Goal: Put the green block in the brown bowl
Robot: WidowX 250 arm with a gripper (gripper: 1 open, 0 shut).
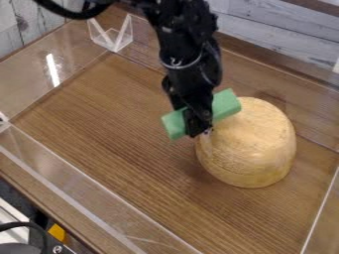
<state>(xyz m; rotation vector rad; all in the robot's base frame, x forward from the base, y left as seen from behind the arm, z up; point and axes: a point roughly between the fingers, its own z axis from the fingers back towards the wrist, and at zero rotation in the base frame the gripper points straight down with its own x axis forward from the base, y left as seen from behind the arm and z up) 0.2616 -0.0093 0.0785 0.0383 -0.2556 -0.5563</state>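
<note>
Here the green block [201, 112] is clamped across its middle by the end effector [196, 121], held clear of the tabletop [93, 129] over the edge of the brown bowl [249, 143], apparently so it can be set on top.

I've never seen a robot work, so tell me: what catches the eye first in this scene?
The bright green block stands out most, clamped in the black pincer at the centre of the picture. Just right of it and lower sits the big brown bowl, looking like a rounded wooden dome on the wooden table. Clear plastic walls fence the table's edges.
</note>
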